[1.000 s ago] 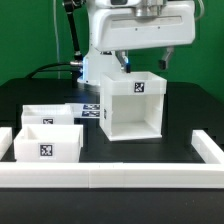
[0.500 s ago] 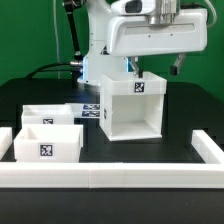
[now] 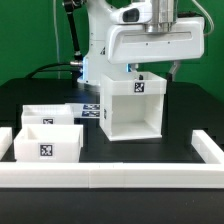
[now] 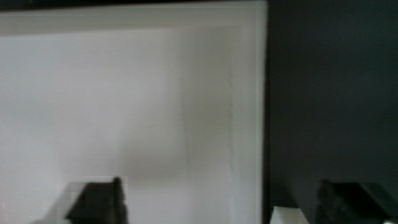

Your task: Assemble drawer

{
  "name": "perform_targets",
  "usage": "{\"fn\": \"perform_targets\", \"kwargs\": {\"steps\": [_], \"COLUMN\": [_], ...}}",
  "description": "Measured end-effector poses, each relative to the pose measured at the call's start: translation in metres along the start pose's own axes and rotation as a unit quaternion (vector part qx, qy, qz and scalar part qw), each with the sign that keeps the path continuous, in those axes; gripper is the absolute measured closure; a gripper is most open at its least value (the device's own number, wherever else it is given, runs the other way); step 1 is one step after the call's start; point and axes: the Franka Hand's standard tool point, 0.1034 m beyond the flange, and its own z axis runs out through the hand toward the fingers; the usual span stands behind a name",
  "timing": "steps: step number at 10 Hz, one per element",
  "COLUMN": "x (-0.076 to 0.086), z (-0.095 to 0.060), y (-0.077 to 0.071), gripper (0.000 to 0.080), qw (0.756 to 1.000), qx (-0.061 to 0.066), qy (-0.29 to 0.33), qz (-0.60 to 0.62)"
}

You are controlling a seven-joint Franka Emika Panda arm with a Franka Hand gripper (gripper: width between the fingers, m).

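gripper (image 3: 151, 69) wide open, empty, above the hollow casing (image 3: 140, 87); 2 empty trays (image 3: 46, 148) beside it

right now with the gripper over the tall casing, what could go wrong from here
1. The gripper is open, with one fingertip over the casing's white surface and the other past its edge. If it comes down misaligned, a finger could strike the casing instead of straddling a wall.
2. The casing stands free on the table. An off-centre pinch might tilt it or slide it toward the rear tray on the exterior view's left.
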Motion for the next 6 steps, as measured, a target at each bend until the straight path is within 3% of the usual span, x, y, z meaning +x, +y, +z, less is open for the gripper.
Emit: {"fn": "perform_targets", "kwargs": {"steps": [2,3,4,6], "x": [0.0009,0.0009,0.0009,0.001], "z": [-0.0007,-0.0007,-0.0007,-0.0007], "y": [0.0026,0.0024,0.0024,0.0025], "gripper": [0.0581,0.0581,0.0747,0.0763], "qw": [1.0,1.0,1.0,1.0], "qx": [0.0,0.0,0.0,0.0], "qy": [0.0,0.0,0.0,0.0], "qz": [0.0,-0.001,-0.001,-0.001]}}
